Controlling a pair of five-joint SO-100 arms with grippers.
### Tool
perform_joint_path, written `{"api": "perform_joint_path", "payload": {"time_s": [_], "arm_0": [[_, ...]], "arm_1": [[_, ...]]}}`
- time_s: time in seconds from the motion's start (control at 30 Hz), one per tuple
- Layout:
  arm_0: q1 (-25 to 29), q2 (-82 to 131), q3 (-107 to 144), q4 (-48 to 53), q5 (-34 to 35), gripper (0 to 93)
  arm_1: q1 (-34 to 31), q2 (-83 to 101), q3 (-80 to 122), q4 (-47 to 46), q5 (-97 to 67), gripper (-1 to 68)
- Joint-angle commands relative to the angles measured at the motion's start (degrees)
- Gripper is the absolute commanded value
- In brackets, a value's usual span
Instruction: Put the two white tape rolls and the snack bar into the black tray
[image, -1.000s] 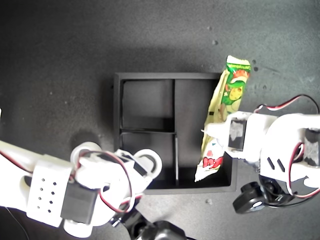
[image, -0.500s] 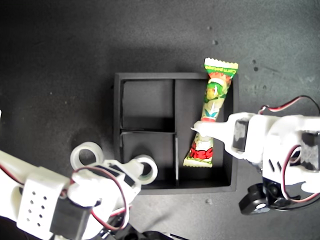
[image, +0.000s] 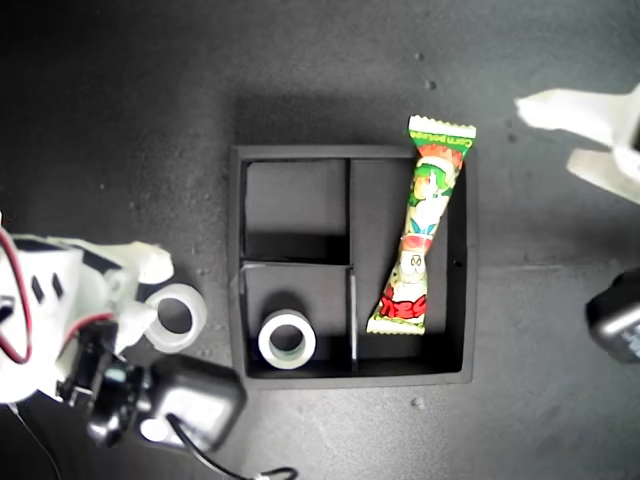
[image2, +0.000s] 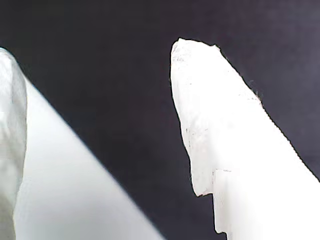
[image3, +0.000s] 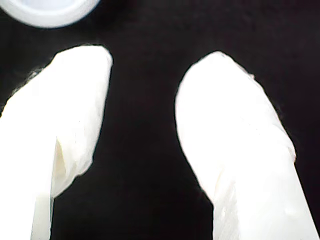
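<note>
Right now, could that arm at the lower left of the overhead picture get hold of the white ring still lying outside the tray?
Probably yes. My second gripper, open, sits right beside that white tape roll, which lies on bare mat just outside the black tray; nothing stands between them.

Hard overhead light: the black desk (image: 120, 90) reads grainy and dim, while white plastic burns out to featureless glare. In both wrist views the fingers (image3: 235, 145) are blown white and soft-edged. The black tray (image: 236, 250) casts shadow toward 12 o'clock in the exterior view
</note>
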Motion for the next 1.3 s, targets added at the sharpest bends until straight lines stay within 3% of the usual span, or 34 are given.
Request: {"api": "perform_joint_path", "payload": {"time_s": [0.0,0.17,0.43,1.0,1.27], "arm_0": [[3.5,4.5,10.2,-9.3,-5.4,9.6],[7.6,-1.9,13.3,-18.7,-8.4,10.0],[11.3,-10.2,11.2,-23.5,-11.5,10.5],[12.7,-22.2,13.1,-35.7,-13.5,13.8],[14.6,-18.5,12.1,-32.1,-13.8,14.5]], "arm_1": [[-4.0,9.9,9.3,0.2,13.4,15.5],[-10.0,14.2,16.3,0.2,19.6,14.2],[-12.0,14.3,21.7,0.2,21.9,14.2],[-14.9,14.3,22.5,0.1,23.7,14.2],[-15.4,14.3,23.0,-0.4,24.3,14.2]]}}
